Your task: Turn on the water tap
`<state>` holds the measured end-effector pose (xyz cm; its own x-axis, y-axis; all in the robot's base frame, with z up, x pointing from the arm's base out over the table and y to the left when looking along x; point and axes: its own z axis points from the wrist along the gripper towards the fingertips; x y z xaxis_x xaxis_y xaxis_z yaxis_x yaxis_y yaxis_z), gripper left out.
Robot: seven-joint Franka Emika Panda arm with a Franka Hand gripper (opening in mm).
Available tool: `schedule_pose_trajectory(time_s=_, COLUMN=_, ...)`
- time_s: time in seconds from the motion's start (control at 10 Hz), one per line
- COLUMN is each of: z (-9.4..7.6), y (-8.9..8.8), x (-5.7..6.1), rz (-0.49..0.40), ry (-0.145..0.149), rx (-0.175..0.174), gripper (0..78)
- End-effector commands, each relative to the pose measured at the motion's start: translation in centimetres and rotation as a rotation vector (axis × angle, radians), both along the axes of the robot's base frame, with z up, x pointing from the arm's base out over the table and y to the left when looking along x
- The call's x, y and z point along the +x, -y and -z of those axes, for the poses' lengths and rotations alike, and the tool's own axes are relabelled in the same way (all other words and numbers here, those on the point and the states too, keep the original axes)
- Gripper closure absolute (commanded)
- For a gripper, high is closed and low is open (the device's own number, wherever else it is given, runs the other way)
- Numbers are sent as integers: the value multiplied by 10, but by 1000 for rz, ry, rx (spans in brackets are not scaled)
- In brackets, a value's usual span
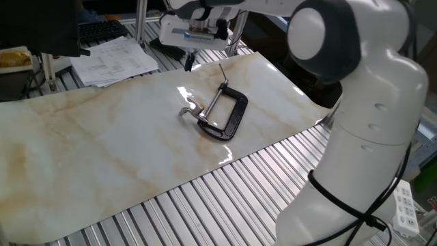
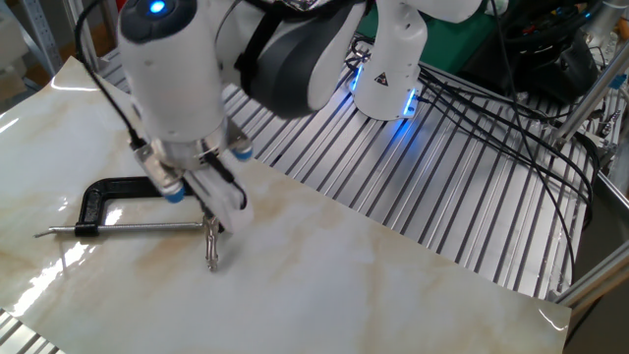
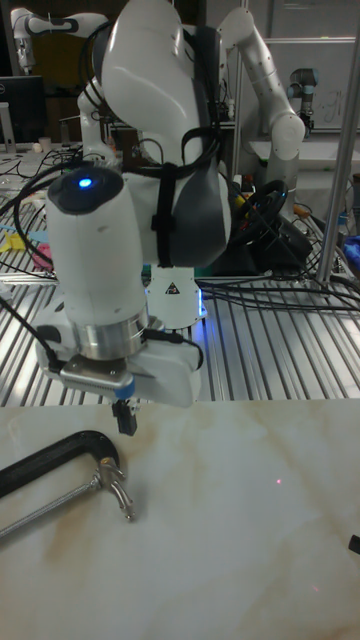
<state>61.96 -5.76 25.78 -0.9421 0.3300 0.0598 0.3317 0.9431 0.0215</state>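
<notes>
1. Black fingers [image 3: 124,418] of the gripper [image 3: 125,425] are hanging close together in the air, gripping nothing; whether they are fully pressed together I cannot tell.
2. Below the fingertips and slightly to one side, the tap [image 3: 112,485] is lying on the marble sheet [image 3: 250,540], not touching them; in the tall view the tips are hovering well above it.
3. In one fixed view the gripper [image 1: 189,63] is sitting well above and behind the tap [image 1: 189,109], over the sheet's [image 1: 82,157] far edge.
4. In the other fixed view the gripper body is covering the spot beside the tap [image 2: 210,239], so the fingertips are hidden there.
5. Beyond the tap, the clamp [image 1: 229,115] is gripping it at one end, with its rod [image 2: 128,228] stretching away across the sheet [image 2: 295,275].
6. Farther out, ribbed metal table [image 2: 442,187] is showing around the sheet, with papers [image 1: 113,60] lying past the far edge.
</notes>
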Motion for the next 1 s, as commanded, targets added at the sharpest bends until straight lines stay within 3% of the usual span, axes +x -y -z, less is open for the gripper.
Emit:
schedule_pose_trajectory(time_s=0.1, z=12, y=10, x=13, rz=-27, ry=10, rx=-1, gripper=776)
schedule_pose_trajectory(time_s=0.3, z=20, y=13, x=18, rz=-39, ry=17, rx=-1, gripper=776)
schedule_pose_trajectory(time_s=0.7, z=55, y=16, x=36, rz=-78, ry=49, rx=5, gripper=776)
schedule_pose_trajectory(time_s=1.0, z=79, y=20, x=44, rz=-96, ry=74, rx=16, gripper=776)
